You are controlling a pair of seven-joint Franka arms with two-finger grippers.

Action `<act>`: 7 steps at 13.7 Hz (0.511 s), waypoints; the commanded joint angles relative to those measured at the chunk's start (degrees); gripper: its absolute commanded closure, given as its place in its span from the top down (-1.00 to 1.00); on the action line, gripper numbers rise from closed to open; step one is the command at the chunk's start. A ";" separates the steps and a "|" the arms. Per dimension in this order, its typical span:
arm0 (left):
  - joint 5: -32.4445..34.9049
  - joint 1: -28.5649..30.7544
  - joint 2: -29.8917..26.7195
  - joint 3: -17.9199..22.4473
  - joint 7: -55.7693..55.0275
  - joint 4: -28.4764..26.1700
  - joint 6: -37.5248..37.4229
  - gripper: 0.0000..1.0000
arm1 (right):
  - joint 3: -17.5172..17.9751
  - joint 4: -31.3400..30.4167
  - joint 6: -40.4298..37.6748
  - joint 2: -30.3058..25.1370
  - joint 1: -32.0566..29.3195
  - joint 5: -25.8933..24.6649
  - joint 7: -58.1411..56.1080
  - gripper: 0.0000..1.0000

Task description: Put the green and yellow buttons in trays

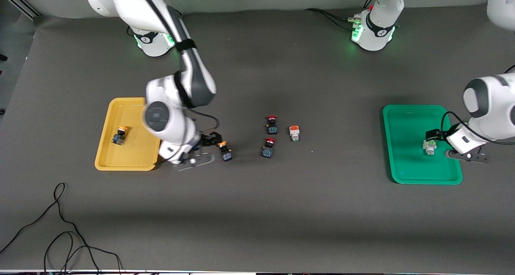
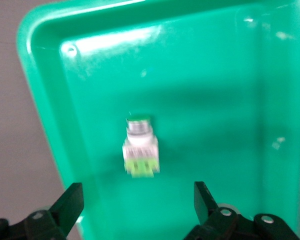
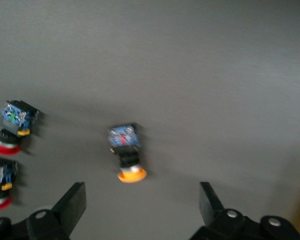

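Observation:
A yellow tray [image 1: 132,162] lies at the right arm's end and holds one yellow-capped button [image 1: 120,135]. A second yellow-capped button [image 1: 225,150] lies on its side on the table beside that tray; it also shows in the right wrist view [image 3: 126,152]. My right gripper [image 1: 208,148] is open and empty just short of it [image 3: 140,205]. A green tray [image 1: 406,166] lies at the left arm's end and holds the pale green button [image 1: 429,146], which also shows in the left wrist view [image 2: 140,145]. My left gripper [image 1: 441,144] is open and empty over that tray [image 2: 139,205], apart from the button.
Two red-capped black buttons [image 1: 272,124] [image 1: 268,147] and a white-bodied button with an orange cap [image 1: 294,133] lie mid-table. The red-capped ones also show in the right wrist view [image 3: 12,125] [image 3: 0,185]. Loose black cables [image 1: 60,234] lie near the front camera's edge.

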 commanded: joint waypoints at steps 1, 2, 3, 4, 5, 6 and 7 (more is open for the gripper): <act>-1.32 -5.71 -3.80 0.25 -4.14 10.42 -18.93 0.95 | 4.11 1.72 7.32 6.32 -0.51 -0.42 6.12 1.00; -1.68 -7.64 -3.81 0.34 -5.12 14.30 -24.22 0.95 | 4.91 1.72 10.57 8.43 0.28 -0.42 9.02 1.00; -2.90 -9.58 -3.81 0.25 -6.52 16.77 -27.66 0.92 | 5.01 1.72 12.96 10.10 1.41 -0.42 11.14 1.00; -4.82 -11.60 -3.81 0.34 -10.45 18.27 -30.14 0.92 | 5.10 1.63 14.02 10.99 2.38 -0.42 12.12 0.99; -5.71 -13.70 -3.81 0.25 -14.40 18.72 -31.12 0.92 | 5.01 1.63 14.12 11.09 2.31 -0.42 12.13 0.99; -6.25 -16.42 -3.72 -0.44 -17.84 18.73 -31.04 0.92 | 5.10 1.37 14.12 11.17 2.13 -0.42 11.78 0.93; -7.29 -19.32 -3.20 -0.80 -22.22 18.73 -30.60 0.92 | 5.10 1.28 14.12 11.09 1.87 -0.42 11.52 0.69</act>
